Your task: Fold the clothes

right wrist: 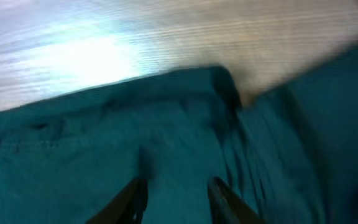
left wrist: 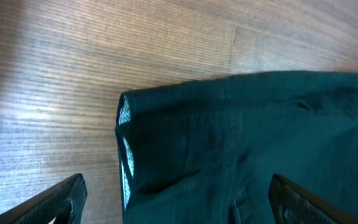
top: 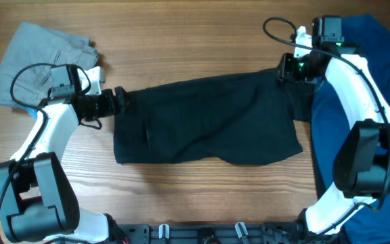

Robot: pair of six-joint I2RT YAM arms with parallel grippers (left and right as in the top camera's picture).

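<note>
Wood-grain table (top: 181, 41) fills the overhead view, and the shorts (top: 208, 122) lie flat across its middle as a long black band running from left to right. A grey garment (top: 39, 57) sits crumpled at the far left corner. A blue cloth (top: 378, 61) covers the right edge, partly under the right arm.

From above, the left gripper (top: 119, 100) sits at the left end of the shorts, but that view does not show how wide it stands. The left wrist view does: its two fingers (left wrist: 67, 199) are spread wide. A corner of the shorts lies on the wood between them, touching neither. That view also shows a pale lining (left wrist: 124, 155) along the cloth's left edge, which is lost in plain black from above.

The right gripper (top: 288, 70) is at the far right corner of the shorts, beside the blue cloth. The right wrist view is blurred. Its fingers (right wrist: 132, 199) stand a narrow gap apart, low over the dark cloth. I cannot tell whether they pinch it.
</note>
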